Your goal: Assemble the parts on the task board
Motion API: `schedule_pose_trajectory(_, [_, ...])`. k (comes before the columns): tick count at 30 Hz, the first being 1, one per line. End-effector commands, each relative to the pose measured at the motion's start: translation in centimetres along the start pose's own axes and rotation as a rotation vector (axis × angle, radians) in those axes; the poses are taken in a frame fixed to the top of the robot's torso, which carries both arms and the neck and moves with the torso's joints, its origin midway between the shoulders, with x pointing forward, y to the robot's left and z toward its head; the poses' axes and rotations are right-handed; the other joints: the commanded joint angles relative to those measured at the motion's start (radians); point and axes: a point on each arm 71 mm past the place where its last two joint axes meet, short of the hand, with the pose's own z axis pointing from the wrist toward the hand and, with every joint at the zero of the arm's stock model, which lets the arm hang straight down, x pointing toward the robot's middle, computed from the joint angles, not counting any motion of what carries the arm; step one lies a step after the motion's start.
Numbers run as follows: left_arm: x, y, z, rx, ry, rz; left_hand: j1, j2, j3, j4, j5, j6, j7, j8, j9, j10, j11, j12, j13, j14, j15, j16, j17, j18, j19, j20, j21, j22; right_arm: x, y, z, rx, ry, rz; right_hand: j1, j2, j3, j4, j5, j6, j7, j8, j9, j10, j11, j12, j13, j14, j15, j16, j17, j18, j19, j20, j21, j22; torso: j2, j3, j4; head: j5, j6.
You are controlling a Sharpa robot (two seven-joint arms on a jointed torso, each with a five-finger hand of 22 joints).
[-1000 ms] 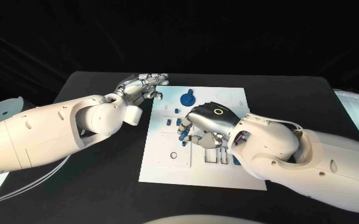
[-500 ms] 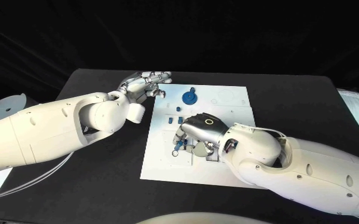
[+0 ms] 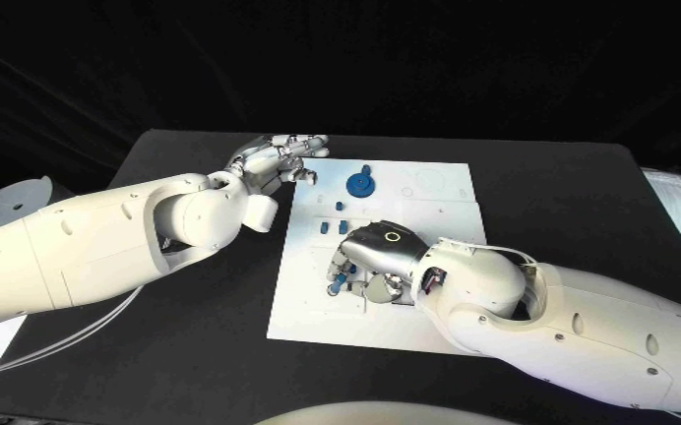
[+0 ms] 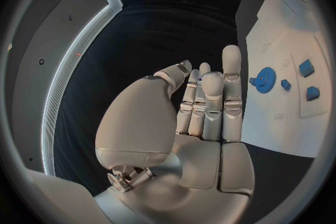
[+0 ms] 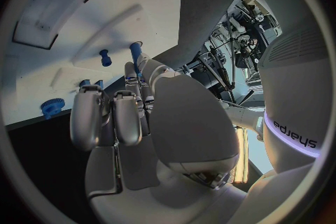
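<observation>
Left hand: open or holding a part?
Open. The left hand shows straight fingers and a bare palm, off the task board's far left corner.

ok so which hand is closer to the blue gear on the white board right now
Left. The left hand hovers at the task board's far left corner, just beside the blue gear. The right hand sits over the board's middle, nearer the robot, farther from the gear.

right hand (image 3: 381,253): the middle of the task board (image 3: 426,184) beneath it is covered; whether its fingertips touch a part cannot be told.
small blue part (image 3: 335,288): half hidden at the right hand's fingertips; its shape is a cylindrical peg.
board slots: those under the right wrist are hidden.
left hand (image 3: 273,161): no contact with the board's edge beside it.
task board, right wrist view: cut off by the circle's rim.
</observation>
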Motion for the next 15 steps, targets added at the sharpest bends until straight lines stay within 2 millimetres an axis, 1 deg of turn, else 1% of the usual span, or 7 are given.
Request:
schedule_pose_trajectory(1, [0.26, -0.05, 0.05, 0.005, 0.022, -0.004, 0.0, 0.005, -0.004, 0.0, 0.002, -0.008, 0.0, 0.006, 0.0, -0.006, 0.002, 0.001, 0.001, -0.008, -0.001, -0.006, -0.001, 0.011, 0.004, 0.001, -0.005, -0.001, 0.34, 0.12, 0.09, -0.01, 0.026, -0.016, 0.0, 0.006, 0.009, 0.0, 0.002, -0.002, 0.008, 0.004, 0.002, 0.033, -0.027, 0.0, 0.0, 0.053, -0.002, 0.003, -0.001, -0.004, 0.003, -0.003, 0.001, -0.001, 0.0, 0.0001, -0.0002, 0.0, -0.001])
schedule_pose_trajectory(7, [0.27, -0.04, 0.04, 0.005, 0.022, -0.004, 0.0, 0.005, -0.004, 0.0, 0.002, -0.008, 0.0, 0.006, 0.0, -0.006, 0.002, 0.001, 0.001, -0.008, -0.001, -0.006, -0.001, 0.011, 0.004, 0.001, -0.005, -0.001, 0.64, -0.11, 0.39, 0.003, 0.043, -0.025, -0.001, 0.005, 0.009, -0.001, 0.002, -0.002, 0.008, 0.003, 0.002, 0.033, -0.026, -0.001, 0.0, 0.053, -0.002, 0.003, 0.0, -0.004, 0.002, -0.003, 0.001, -0.001, 0.0, -0.0004, 0.0002, -0.001, -0.002])
schedule_pose_trajectory(11, [0.27, -0.04, 0.04, 0.004, 0.023, -0.004, 0.0, 0.005, -0.004, 0.0, 0.002, -0.008, 0.0, 0.006, 0.0, -0.006, 0.002, 0.001, 0.001, -0.008, -0.001, -0.006, -0.001, 0.011, 0.004, 0.001, -0.005, -0.001, 0.8, -0.11, 0.61, 0.006, 0.046, -0.027, -0.001, 0.005, 0.009, -0.001, 0.002, -0.002, 0.008, 0.003, 0.002, 0.033, -0.026, -0.001, 0.0, 0.053, -0.002, 0.003, 0.0, -0.004, 0.002, -0.003, 0.001, -0.001, 0.0, -0.0005, 0.0018, 0.0, -0.002])
schedule_pose_trajectory(15, [0.25, -0.04, 0.03, 0.004, 0.023, -0.004, 0.0, 0.005, -0.004, 0.0, 0.002, -0.008, 0.0, 0.006, 0.0, -0.006, 0.002, 0.001, 0.001, -0.008, -0.001, -0.006, -0.001, 0.011, 0.004, 0.001, -0.005, -0.001, 1.02, 0.0, 0.8, 0.004, 0.057, -0.03, -0.003, 0.004, 0.009, -0.001, 0.002, -0.001, 0.008, 0.003, 0.002, 0.033, -0.026, -0.002, 0.0, 0.053, -0.001, 0.003, -0.001, -0.004, 0.002, -0.003, 0.002, 0.0, 0.0, -0.0008, 0.001, 0.001, -0.003])
